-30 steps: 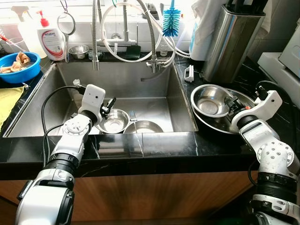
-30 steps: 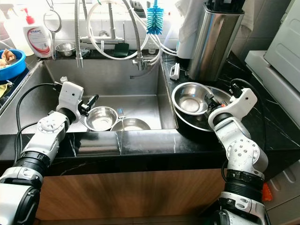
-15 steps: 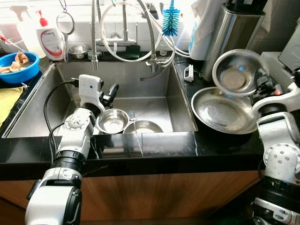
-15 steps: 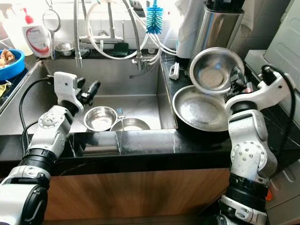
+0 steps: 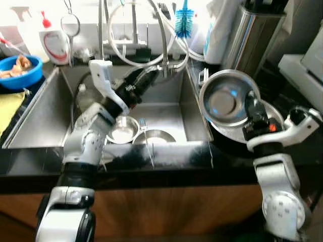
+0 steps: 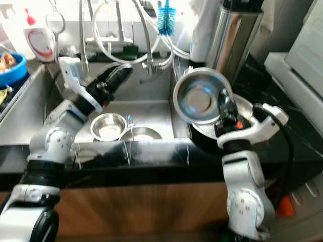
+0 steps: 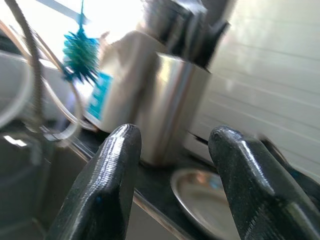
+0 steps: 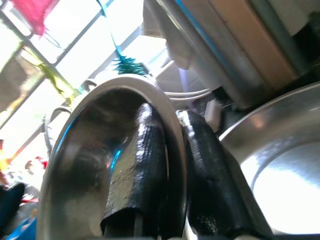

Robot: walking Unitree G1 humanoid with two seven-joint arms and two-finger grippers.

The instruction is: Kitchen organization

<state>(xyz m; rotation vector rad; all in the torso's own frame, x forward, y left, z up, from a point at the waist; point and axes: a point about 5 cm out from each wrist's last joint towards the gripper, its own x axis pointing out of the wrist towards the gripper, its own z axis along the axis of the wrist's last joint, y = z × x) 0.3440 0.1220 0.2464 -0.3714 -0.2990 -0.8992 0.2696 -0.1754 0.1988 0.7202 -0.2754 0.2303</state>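
Note:
My right gripper (image 5: 251,108) is shut on the rim of a small steel bowl (image 5: 228,97), one finger inside it and one outside (image 8: 207,165). The bowl hangs tilted on edge above the counter by the sink's right rim. Behind and below it a large steel bowl (image 6: 244,107) rests on the black counter. My left gripper (image 5: 143,79) is open and raised over the sink (image 5: 45,108), its fingers (image 7: 112,170) pointing right with nothing between them. On the sink floor lie two steel bowls (image 5: 122,129) (image 5: 154,136) and a fork (image 5: 142,123).
A tall steel knife holder (image 5: 255,38) stands behind the large bowl. Tap hoses (image 5: 133,35) and a blue bottle brush (image 5: 184,24) hang over the sink's back. On the left are a soap bottle (image 5: 54,43), a blue bowl (image 5: 20,70) and a yellow cloth (image 5: 9,108).
My right gripper has lifted the small bowl up off the large bowl. My left gripper has risen from beside the sink bowls and stretched out to the right.

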